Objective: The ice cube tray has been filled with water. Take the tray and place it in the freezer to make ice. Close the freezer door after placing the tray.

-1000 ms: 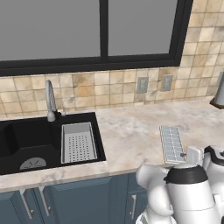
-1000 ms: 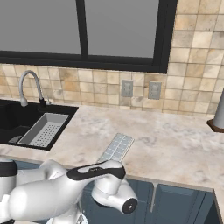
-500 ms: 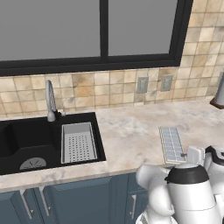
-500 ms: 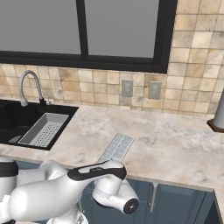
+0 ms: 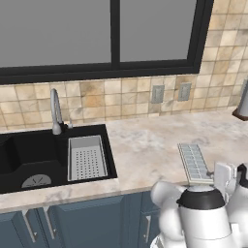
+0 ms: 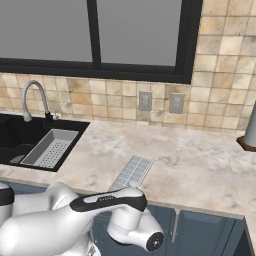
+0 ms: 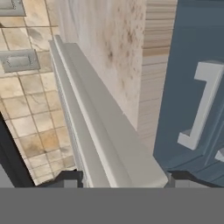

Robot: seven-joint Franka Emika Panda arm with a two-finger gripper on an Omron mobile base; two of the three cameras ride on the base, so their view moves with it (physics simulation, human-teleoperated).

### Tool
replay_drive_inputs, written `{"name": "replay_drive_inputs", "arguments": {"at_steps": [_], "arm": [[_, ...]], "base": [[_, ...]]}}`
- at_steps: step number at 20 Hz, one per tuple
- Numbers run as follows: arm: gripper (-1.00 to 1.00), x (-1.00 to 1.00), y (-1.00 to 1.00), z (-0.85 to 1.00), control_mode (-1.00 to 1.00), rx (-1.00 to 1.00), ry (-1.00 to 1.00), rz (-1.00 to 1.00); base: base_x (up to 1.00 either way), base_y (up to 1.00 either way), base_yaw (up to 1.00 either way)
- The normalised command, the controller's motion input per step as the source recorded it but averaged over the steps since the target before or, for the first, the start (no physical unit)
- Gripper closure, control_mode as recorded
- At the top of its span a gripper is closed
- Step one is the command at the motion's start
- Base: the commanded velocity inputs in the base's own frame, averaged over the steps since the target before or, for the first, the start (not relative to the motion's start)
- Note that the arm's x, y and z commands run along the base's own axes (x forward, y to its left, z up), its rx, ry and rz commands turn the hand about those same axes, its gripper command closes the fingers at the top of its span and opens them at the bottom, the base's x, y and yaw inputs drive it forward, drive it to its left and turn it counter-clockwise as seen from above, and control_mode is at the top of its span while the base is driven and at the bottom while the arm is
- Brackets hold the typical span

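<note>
You are at the very start of the lift. The tray (image 5: 194, 162) is held just above the tabletop (image 5: 150, 145) at its front edge, to the right of the sink (image 5: 29, 155) and the strainer (image 5: 86, 157), with its near end just over the blue cabinet fronts (image 5: 97, 223). From the right base camera you see the same tray (image 6: 132, 173) running away from the arm toward the tiled wall (image 6: 150, 102), its pale-blue cells level, so the water looks undisturbed. In the hand camera the tray's long rim (image 7: 100, 127) runs right up the middle, and the tool (image 7: 124, 178) straddles it, one dark fingertip (image 7: 65, 178) on each side of the rim. You can see the jaws apart with the tray edge between them, and the pads are already pressing on it, so treat the grip as confirmed. The tray is lifted slightly; it no longer sits on the stone. Nothing of the task is finished: you have yet to raise the tray further, level so it does not spill, carry it to the freezer, set it on a shelf and shut the door.
</note>
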Motion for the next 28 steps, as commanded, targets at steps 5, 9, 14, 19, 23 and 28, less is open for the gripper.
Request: {"name": "replay_drive_inputs", "arguments": {"at_steps": [5, 9, 14, 19, 23, 28], "arm": [[1.00, -0.20, 0.00, 0.39, -1.00, -0.02, 0.00, 0.00], [1.00, -0.06, 0.01, 0.71, -1.00, -0.05, 0.00, 0.00], [1.00, 0.00, 0.09, 0.81, -1.00, -0.07, 0.00, 0.01], [1.00, 0.00, 0.07, 0.78, -1.00, -0.03, 0.00, 0.02], [1.00, -0.02, 0.05, 0.83, -1.00, -0.01, 0.00, 0.03], [1.00, -0.13, 0.09, 0.83, -1.00, 0.00, 0.00, 0.05]], "base": [[0.00, 0.00, 0.00], [0.00, 0.00, 0.00], [0.00, 0.00, 0.00], [0.00, 0.00, 0.00], [0.00, 0.00, 0.00], [0.00, 0.00, 0.00]]}}
